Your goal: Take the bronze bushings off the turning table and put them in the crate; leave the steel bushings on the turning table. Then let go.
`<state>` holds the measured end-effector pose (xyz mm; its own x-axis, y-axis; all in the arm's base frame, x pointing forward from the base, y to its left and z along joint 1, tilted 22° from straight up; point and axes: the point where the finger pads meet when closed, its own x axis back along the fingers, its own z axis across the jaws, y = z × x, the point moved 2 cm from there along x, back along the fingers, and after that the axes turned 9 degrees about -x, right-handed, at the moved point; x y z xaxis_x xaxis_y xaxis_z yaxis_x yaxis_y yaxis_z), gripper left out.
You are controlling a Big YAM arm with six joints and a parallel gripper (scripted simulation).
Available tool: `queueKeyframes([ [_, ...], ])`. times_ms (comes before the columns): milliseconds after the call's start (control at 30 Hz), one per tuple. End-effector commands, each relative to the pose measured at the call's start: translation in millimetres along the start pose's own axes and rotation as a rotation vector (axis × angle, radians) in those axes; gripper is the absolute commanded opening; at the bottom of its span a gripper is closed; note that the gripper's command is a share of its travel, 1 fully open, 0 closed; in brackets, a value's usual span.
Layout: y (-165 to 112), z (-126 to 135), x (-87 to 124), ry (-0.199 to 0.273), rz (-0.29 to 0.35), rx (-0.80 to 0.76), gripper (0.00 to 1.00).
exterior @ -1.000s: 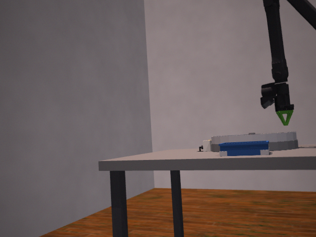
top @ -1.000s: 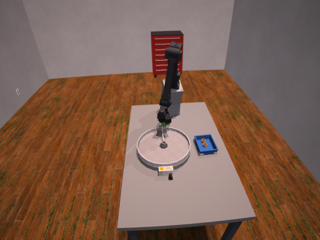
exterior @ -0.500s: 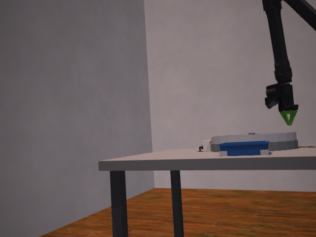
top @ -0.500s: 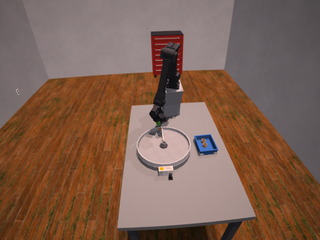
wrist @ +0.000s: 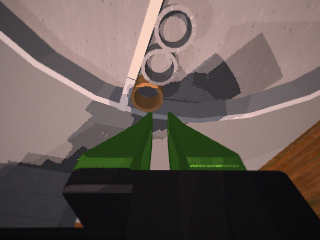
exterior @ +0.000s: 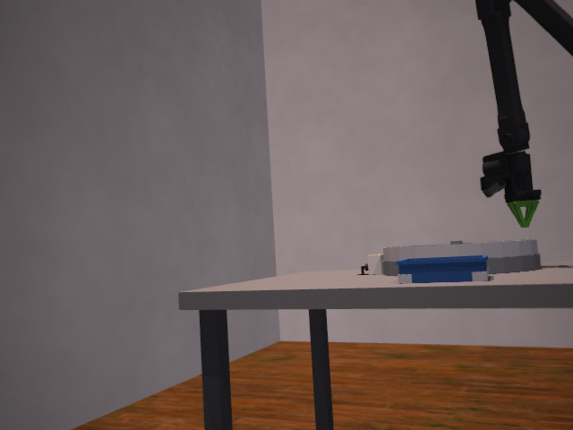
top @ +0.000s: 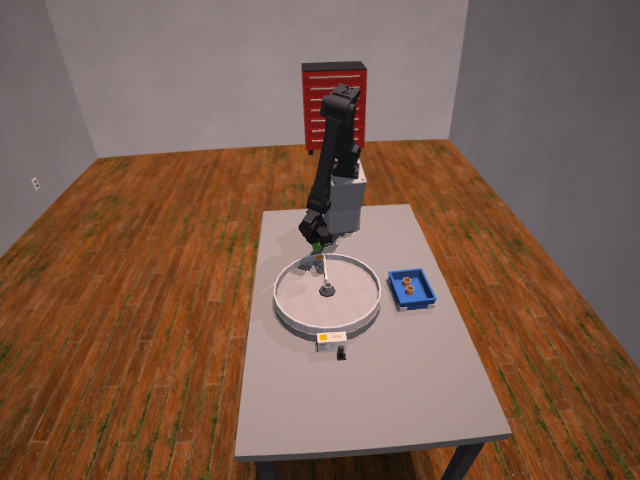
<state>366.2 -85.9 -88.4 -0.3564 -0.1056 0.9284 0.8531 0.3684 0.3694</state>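
The round turning table [top: 326, 295] stands mid-table, with a raised rim. A bronze bushing [wrist: 146, 97] stands upright just inside its far rim, next to two steel bushings [wrist: 160, 65] lined up along a white bar; it also shows in the top view [top: 320, 257]. My gripper [wrist: 160, 119] hangs above the rim, just short of the bronze bushing. Its green fingers stand a narrow gap apart with nothing between them. From the side the gripper [exterior: 523, 224] is clearly above the turning table [exterior: 462, 252]. The blue crate [top: 415, 289] to the right holds two bronze bushings [top: 407, 285].
A dark hub [top: 327, 290] sits at the turning table's centre. A small white box with an orange label [top: 331, 338] and a small black part [top: 341, 354] lie in front of the table. The arm's grey pedestal [top: 346, 201] stands behind it. A red drawer cabinet [top: 334, 105] is at the back wall.
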Motion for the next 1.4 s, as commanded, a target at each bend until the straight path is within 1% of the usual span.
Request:
queueKeyframes([
  [0, 4.5, 0.5, 4.5, -0.003, -0.011, 0.02, 0.13],
  [1367, 7.7, 0.3, 4.8, -0.009, -0.021, 0.023, 0.13],
])
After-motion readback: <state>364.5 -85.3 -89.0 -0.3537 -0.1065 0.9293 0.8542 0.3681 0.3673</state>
